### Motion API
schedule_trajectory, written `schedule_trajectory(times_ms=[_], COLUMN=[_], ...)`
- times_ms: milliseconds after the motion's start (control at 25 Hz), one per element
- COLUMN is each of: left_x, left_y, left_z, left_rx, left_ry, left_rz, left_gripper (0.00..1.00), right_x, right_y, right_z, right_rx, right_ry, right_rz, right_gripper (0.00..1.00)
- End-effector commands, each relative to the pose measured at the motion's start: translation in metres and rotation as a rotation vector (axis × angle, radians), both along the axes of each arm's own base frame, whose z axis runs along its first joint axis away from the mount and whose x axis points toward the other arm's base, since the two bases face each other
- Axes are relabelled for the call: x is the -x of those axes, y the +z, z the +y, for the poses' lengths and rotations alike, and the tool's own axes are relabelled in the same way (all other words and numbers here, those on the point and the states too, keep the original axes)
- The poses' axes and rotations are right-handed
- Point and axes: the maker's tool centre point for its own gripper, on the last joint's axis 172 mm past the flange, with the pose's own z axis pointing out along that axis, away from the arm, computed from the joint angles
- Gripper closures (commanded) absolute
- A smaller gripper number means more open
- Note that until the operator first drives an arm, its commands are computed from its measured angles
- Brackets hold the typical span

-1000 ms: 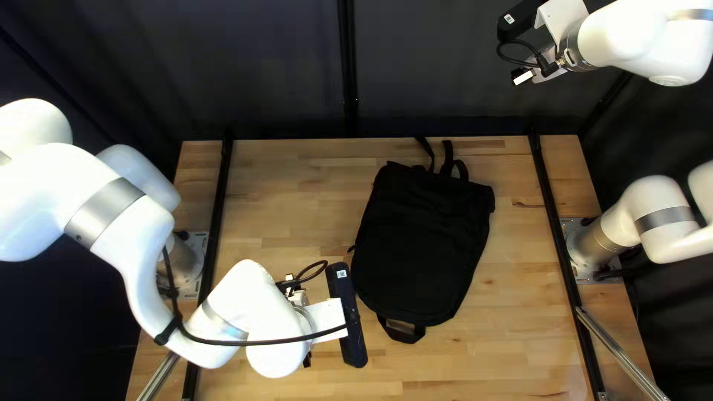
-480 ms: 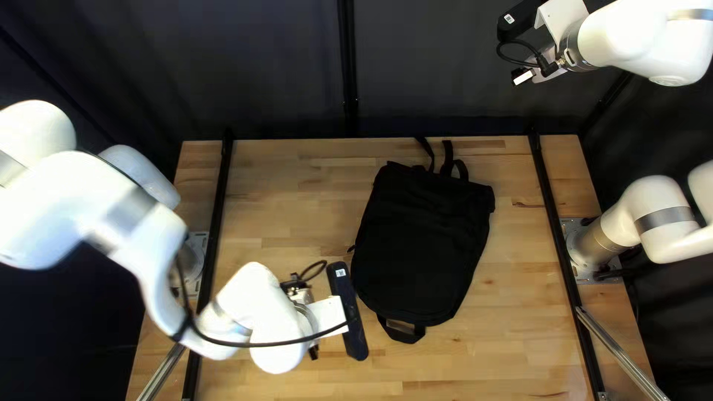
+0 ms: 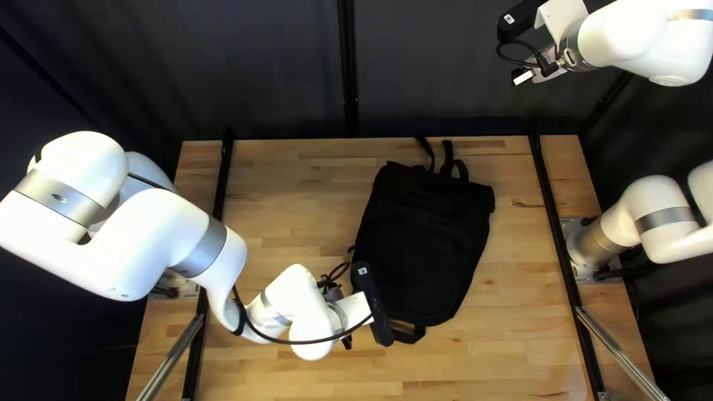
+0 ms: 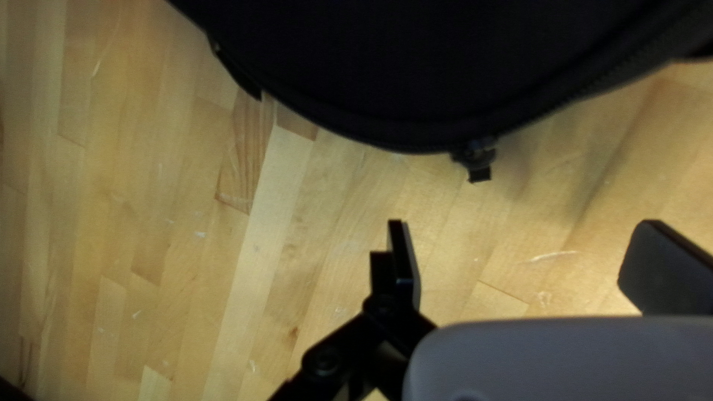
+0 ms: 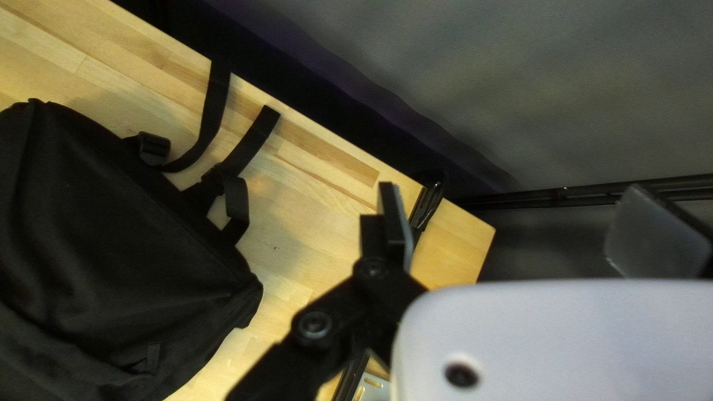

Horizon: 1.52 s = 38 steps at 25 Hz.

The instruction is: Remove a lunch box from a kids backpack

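Top left view: the backpack point(image 3: 423, 238) lies on the table point(image 3: 297, 193), its straps point(image 3: 448, 158) toward the far edge. Near its lower left side is the left gripper point(image 3: 347, 342); its wrist view shows the fingers wide apart, a zip pull point(image 4: 476, 157) ahead of them. Raised near the dark curtain point(image 3: 431, 67), the right gripper point(image 3: 523, 76) has its fingers wide too.

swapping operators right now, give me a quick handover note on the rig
Left hand: open, empty, near the black backpack, with a zipper pull ahead of its fingers.
Right hand: open, empty, raised beyond the table's far edge.
Backpack: lying on the table, looks closed; straps toward the far edge.
Lunch box: not visible, presumably inside.
Done: no unpacking visible.
Left to do: open the backpack, take out the lunch box.
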Motion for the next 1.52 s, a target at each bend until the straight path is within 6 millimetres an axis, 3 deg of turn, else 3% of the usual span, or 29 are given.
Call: schedule_trajectory(times_ms=[40, 440, 480, 520, 840, 1000, 1320, 1520], left_x=[0.000, -0.016, -0.016, -0.016, -0.021, -0.032, -0.048, -0.023], left_y=[-0.006, -0.013, -0.014, -0.014, -0.007, 0.006, 0.007, 0.030], left_z=[0.013, 0.026, 0.025, 0.025, 0.011, -0.005, -0.033, -0.028], left_rx=[0.013, 0.053, 0.047, 0.041, 0.009, 0.010, 0.037, 0.029], left_ry=[0.020, 0.102, 0.113, 0.118, 0.141, 0.158, 0.169, 0.172], left_rz=[-0.029, -0.120, -0.126, -0.129, -0.126, -0.112, -0.111, -0.107], left_gripper=[0.00, 0.00, 0.42, 1.00, 1.00, 1.00, 1.00, 1.00], right_x=[0.000, 0.000, 0.000, 0.000, 0.000, 0.000, 0.000, 0.000], right_y=[0.000, 0.000, 0.000, 0.000, 0.000, 0.000, 0.000, 0.000], right_z=[0.000, 0.000, 0.000, 0.000, 0.000, 0.000, 0.000, 0.000], right_rx=[0.000, 0.000, 0.000, 0.000, 0.000, 0.000, 0.000, 0.000], right_ry=[0.000, 0.000, 0.000, 0.000, 0.000, 0.000, 0.000, 0.000], right_rz=[0.000, 0.000, 0.000, 0.000, 0.000, 0.000, 0.000, 0.000], right_gripper=[0.00, 0.00, 0.00, 0.00, 0.00, 0.00, 0.00, 0.00])
